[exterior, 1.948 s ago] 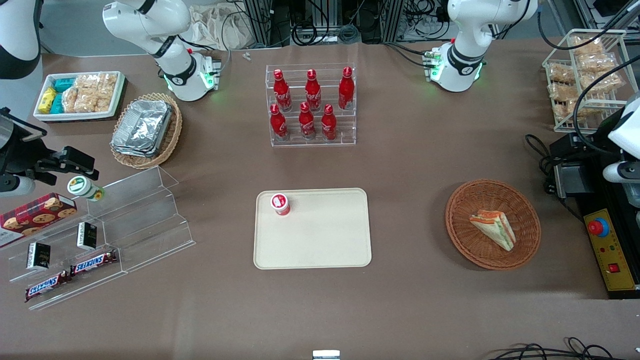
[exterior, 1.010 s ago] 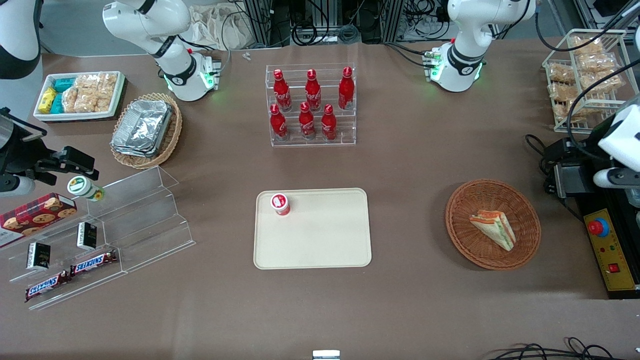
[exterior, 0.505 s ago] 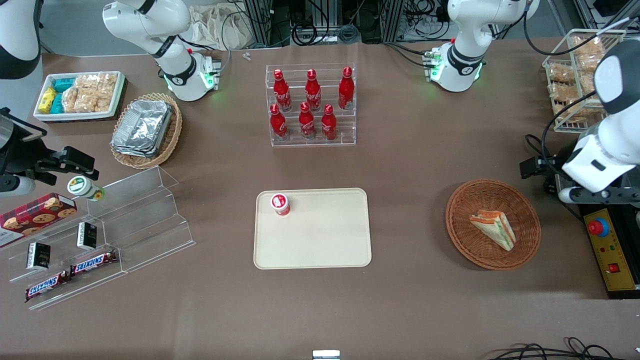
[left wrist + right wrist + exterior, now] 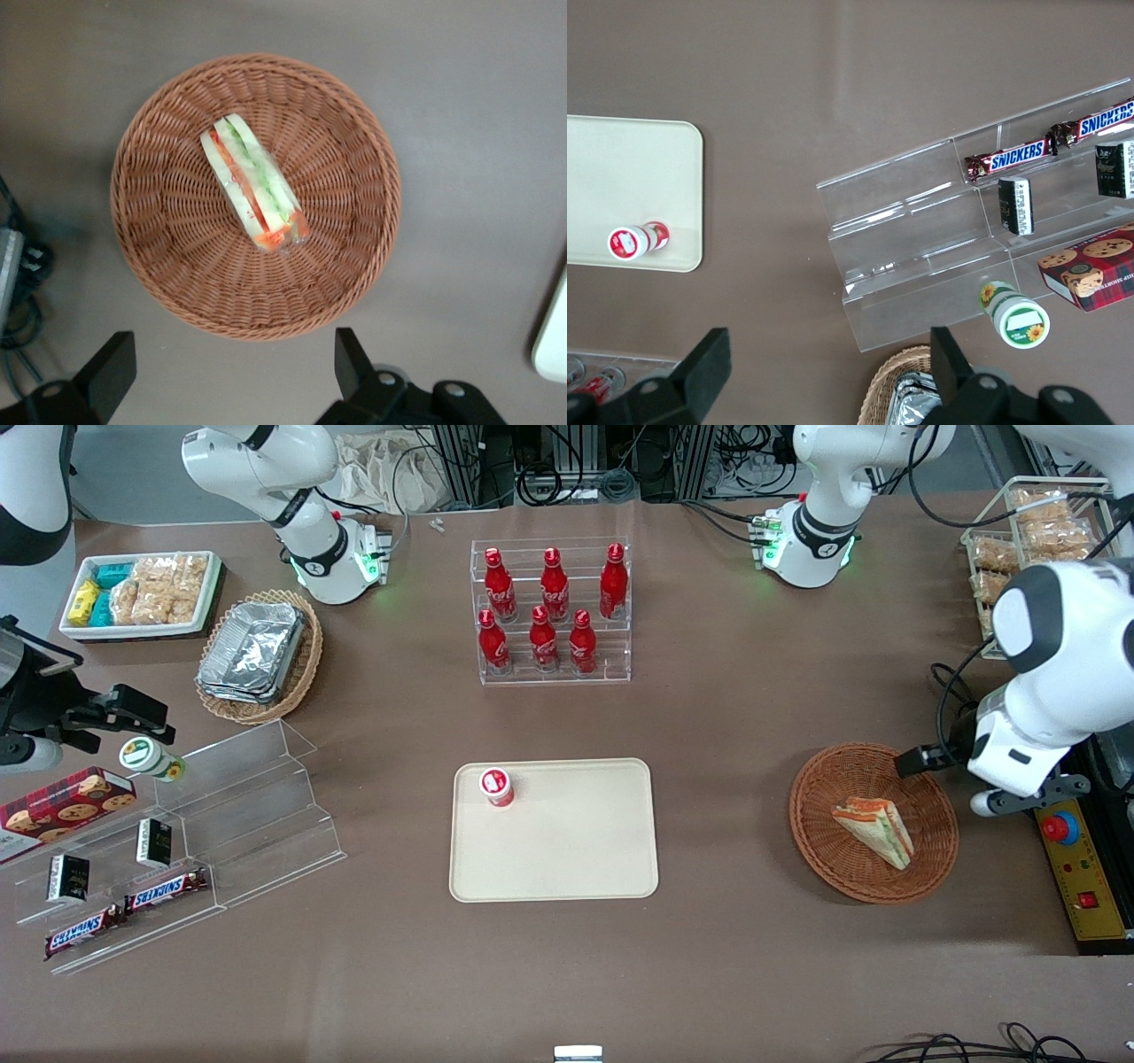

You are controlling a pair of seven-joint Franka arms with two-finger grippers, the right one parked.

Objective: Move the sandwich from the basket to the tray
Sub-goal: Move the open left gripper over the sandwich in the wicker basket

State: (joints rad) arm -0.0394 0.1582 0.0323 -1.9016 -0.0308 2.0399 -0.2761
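The sandwich (image 4: 875, 830), a pale wedge with orange, red and green filling, lies in the round reddish-brown basket (image 4: 824, 850) toward the working arm's end of the table. My gripper (image 4: 948, 766) hangs above the basket's rim, on the side farther from the front camera than the sandwich. In the left wrist view the sandwich (image 4: 252, 190) rests in the middle of the basket (image 4: 168, 266), and the gripper (image 4: 230, 367) is open with only bare table between its fingers. The cream tray (image 4: 567, 850) lies mid-table, and its edge (image 4: 554, 345) shows in the left wrist view.
A small red-and-white cup (image 4: 497, 786) stands on the tray's corner. A rack of red bottles (image 4: 551, 611) stands farther from the front camera. A yellow box with a red button (image 4: 1083, 868) and a wire rack of snack packs (image 4: 1028, 540) flank the working arm.
The left arm has swung in from the table's end toward the basket, and its hand now hangs over the basket's rim. The sandwich, basket and tray have not moved.
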